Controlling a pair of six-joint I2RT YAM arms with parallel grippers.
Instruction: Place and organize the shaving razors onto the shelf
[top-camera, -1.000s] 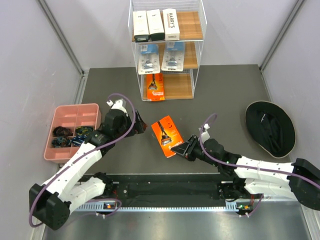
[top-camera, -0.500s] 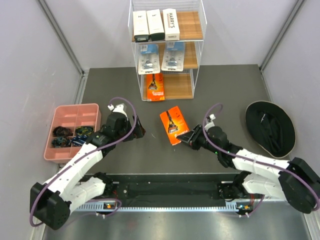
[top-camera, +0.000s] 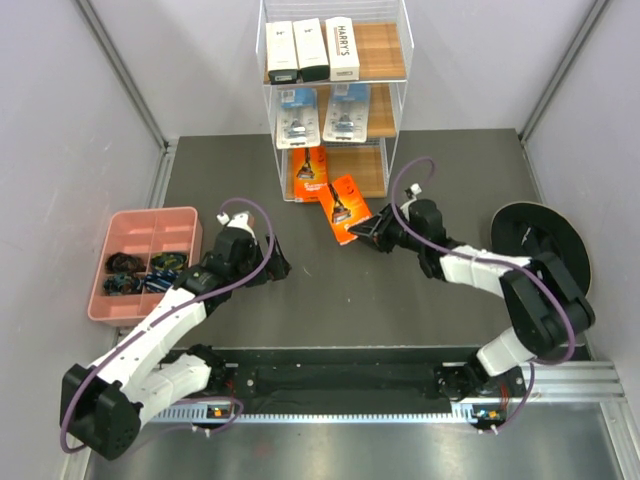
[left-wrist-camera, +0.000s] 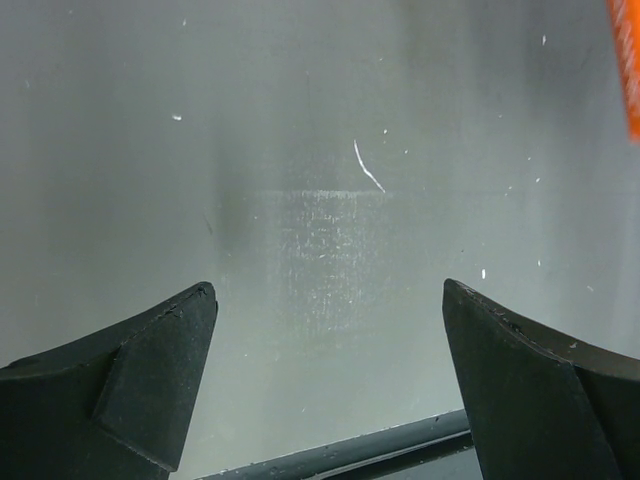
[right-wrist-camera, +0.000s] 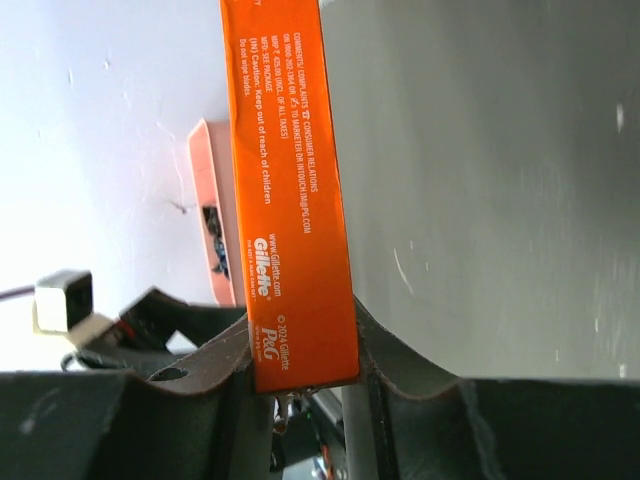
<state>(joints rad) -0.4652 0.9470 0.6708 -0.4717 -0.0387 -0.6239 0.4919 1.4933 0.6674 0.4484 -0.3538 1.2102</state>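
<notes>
Right fingers: closed on the near short end of an orange card. In the right wrist view the card runs edge-on up the frame, clamped at its lower end between both pads, and the small print on its back is readable.

Card position: just in front of the shelf, at the bottom tier and a little right of the tier's left end. It is tilted, with the far end toward the shelf. I cannot tell whether that end touches the tier or the bench.

Shelf contents:
- Top tier: three white boxes side by side at the left, with the rightmost marked HARRY'S.
- Middle tier: two blister packs side by side at the left.
- Bottom tier: a second orange card standing at the left end, just beside the held one.

Left fingers: spread wide and holding nothing. They sit low over bare bench, left of the held card and well apart from it. The left wrist view shows only scuffed bench between the two tips, plus a sliver of orange at the upper right corner.

Other items: a pink tray at the left edge of the bench with dark small items in its near compartments, and a black round object at the right edge.
</notes>
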